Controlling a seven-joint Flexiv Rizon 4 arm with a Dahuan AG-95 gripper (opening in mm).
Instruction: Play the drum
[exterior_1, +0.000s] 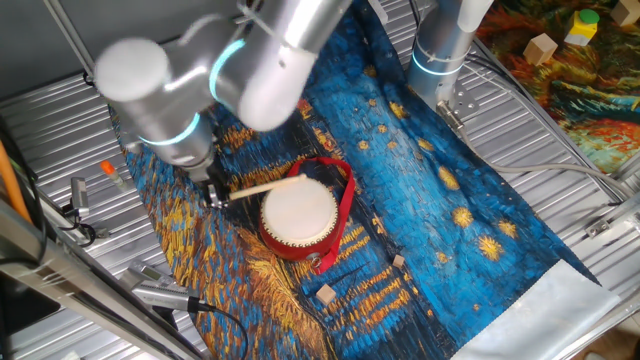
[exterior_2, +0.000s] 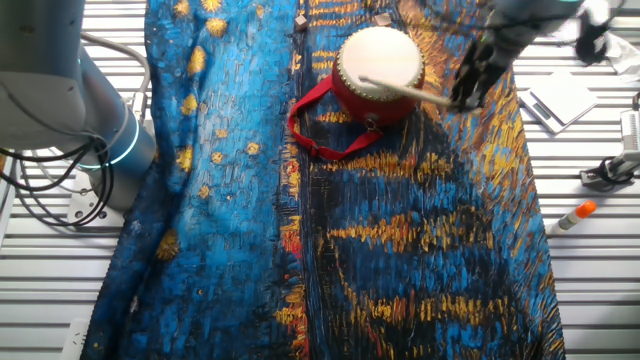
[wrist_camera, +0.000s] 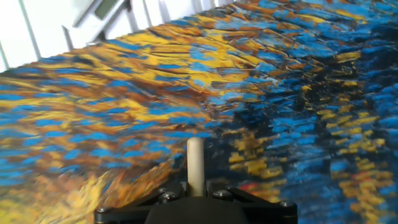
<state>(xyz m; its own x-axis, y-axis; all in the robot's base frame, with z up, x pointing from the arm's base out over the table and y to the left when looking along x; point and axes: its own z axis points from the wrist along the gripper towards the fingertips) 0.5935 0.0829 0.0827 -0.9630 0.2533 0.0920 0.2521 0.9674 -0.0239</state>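
Note:
The drum (exterior_1: 299, 214) has a white skin, a red body and a red strap (exterior_1: 346, 207), and sits on the painted cloth; it also shows in the other fixed view (exterior_2: 379, 62). My gripper (exterior_1: 217, 192) is just left of the drum and is shut on a thin pale wooden stick (exterior_1: 262, 186). The stick reaches over the drum's skin (exterior_2: 400, 89). In the hand view the stick's butt end (wrist_camera: 195, 163) stands up between the jaws; the drum is out of view there.
A blue and yellow painted cloth (exterior_1: 430, 190) covers the metal table. Small wooden blocks (exterior_1: 325, 294) lie near the drum. A second grey arm base (exterior_2: 95, 130) stands at the cloth's edge. An orange-capped marker (exterior_2: 571, 214) and white boxes (exterior_2: 556, 98) lie on the bare table.

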